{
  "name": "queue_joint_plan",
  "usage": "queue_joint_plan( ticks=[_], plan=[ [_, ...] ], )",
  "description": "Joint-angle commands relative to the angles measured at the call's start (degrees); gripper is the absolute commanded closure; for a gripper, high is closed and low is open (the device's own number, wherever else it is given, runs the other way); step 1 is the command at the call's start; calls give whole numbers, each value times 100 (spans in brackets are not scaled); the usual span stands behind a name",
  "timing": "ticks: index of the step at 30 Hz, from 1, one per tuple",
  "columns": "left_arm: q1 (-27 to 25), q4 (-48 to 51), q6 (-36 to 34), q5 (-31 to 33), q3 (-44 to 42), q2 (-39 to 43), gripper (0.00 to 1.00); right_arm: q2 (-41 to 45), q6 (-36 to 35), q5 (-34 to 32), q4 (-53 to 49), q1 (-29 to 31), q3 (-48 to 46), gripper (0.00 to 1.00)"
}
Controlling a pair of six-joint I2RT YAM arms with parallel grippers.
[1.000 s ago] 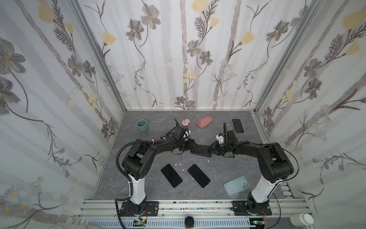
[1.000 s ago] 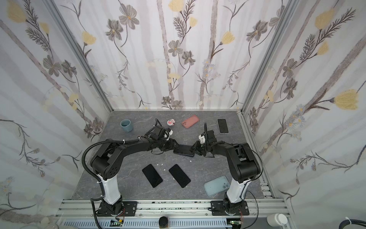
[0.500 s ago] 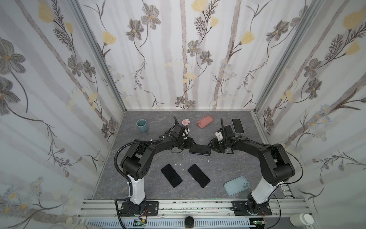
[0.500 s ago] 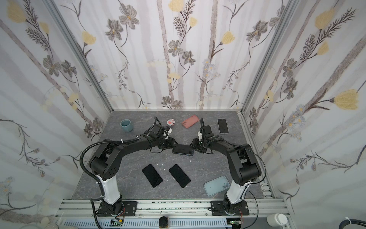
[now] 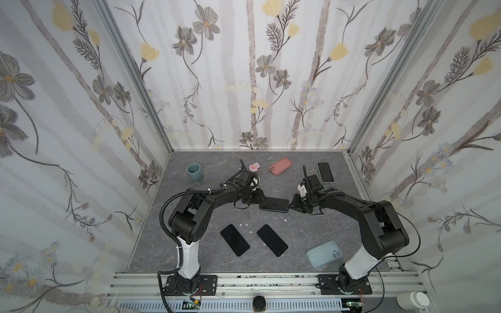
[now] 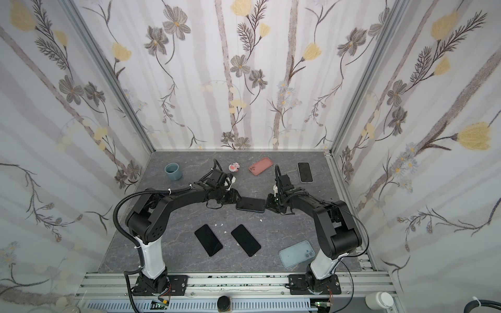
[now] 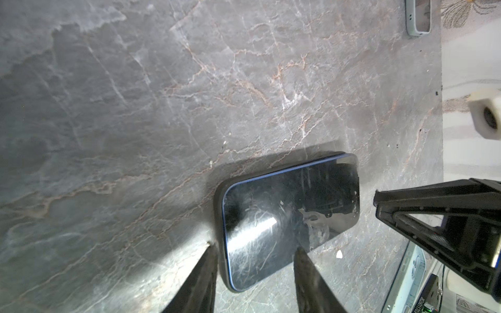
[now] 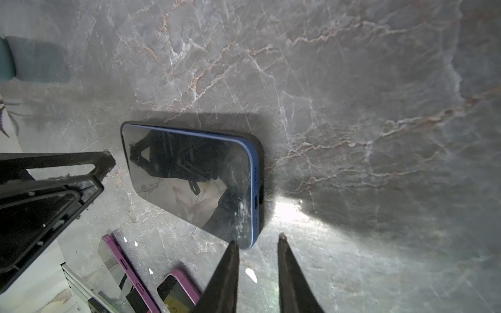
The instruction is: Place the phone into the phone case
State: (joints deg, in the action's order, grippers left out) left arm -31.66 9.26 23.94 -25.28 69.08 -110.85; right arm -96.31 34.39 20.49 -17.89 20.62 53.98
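Observation:
A phone [image 5: 273,204] [image 6: 250,204] with a blue frame lies screen up mid-table, only partly in a dark phone case, its frame still standing out at the right end. My left gripper [image 5: 259,200] [image 7: 254,248] is open at the phone's left end. One of its fingers [image 7: 210,260] rests against the case's short edge, and another finger [image 7: 301,260] lies over the screen near a long edge. My right gripper [image 5: 291,207] [image 8: 257,239] is low at the right end, narrowly open with nothing between its fingers. One fingertip [image 8: 231,249] sits at the phone's corner.
Two dark phones [image 5: 234,240] [image 5: 272,240] lie near the front, with a pale blue case [image 5: 324,254] at front right. At the back are a pink case [image 5: 280,166], another phone [image 5: 325,172], a teal cup [image 5: 194,171] and a small pink charm [image 5: 254,167]. White crumbs dot the table.
My right gripper stayed at the phone's right end with narrower jaws. The left jaws narrowed a little.

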Motion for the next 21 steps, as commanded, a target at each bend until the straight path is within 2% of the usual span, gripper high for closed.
queue_joint_plan(
  ticks=[1,9,18,21],
  plan=[
    [2,144,-114,62,31,-59,55,-101,-47,132,135,51,-1,77],
    [0,220,-184,-10,40,-245,58,-414,-89,158,191,129,85,84],
    [-2,252,-162,-163,40,-373,70,-625,-279,-110,-153,257,234,84],
    [-7,244,-154,-157,34,-354,74,-667,-300,-195,-225,296,283,88]
  ],
)
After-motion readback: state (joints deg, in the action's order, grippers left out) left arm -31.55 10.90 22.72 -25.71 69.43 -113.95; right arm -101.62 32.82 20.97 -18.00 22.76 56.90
